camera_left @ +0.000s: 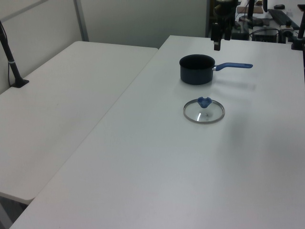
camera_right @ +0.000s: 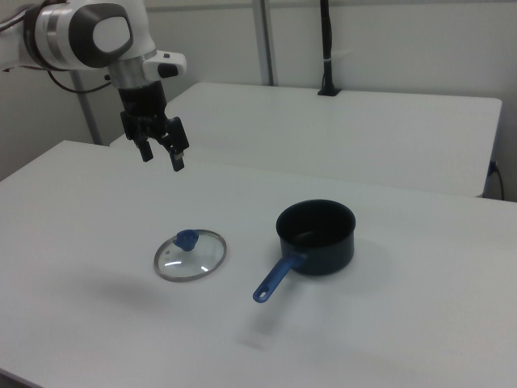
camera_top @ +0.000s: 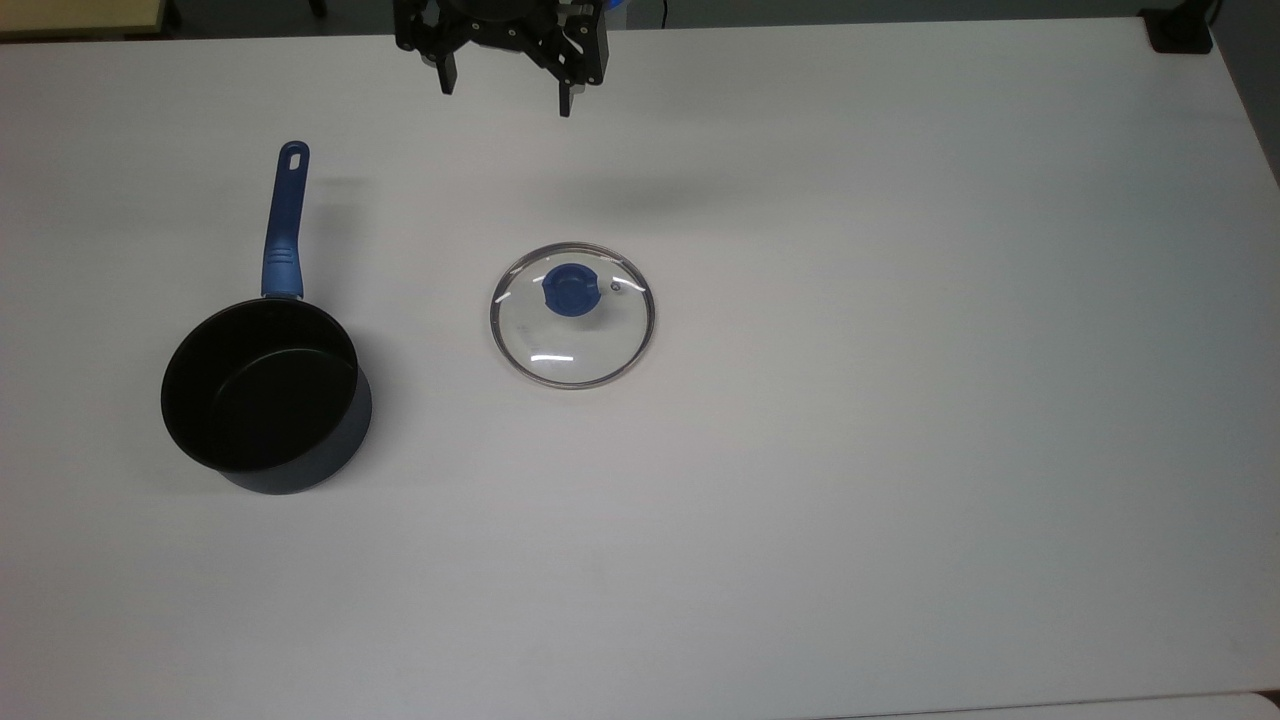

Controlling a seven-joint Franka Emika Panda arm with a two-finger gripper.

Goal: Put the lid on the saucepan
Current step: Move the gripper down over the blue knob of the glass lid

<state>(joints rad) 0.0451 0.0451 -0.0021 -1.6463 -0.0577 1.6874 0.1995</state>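
Observation:
The lid [camera_top: 572, 315] [camera_left: 204, 110] [camera_right: 190, 254], clear glass with a metal rim and a blue knob [camera_top: 570, 288], lies flat on the white table. The saucepan [camera_top: 265, 395] [camera_left: 197, 69] [camera_right: 316, 236], black inside, stands upright to the top view's left of the lid, apart from it; its blue handle [camera_top: 285, 222] points to the table's far edge in the top view. My gripper [camera_top: 505, 95] [camera_right: 162, 157] [camera_left: 217, 42] hangs open and empty well above the table, beyond the lid near the top edge of the top view.
A second white table [camera_left: 62, 95] [camera_right: 347, 129] adjoins this one. A black post on a base [camera_left: 13, 67] [camera_right: 327, 48] stands on it. A dark object [camera_top: 1180, 30] sits at the top view's far right corner. Open table surface [camera_top: 900, 400] surrounds lid and pan.

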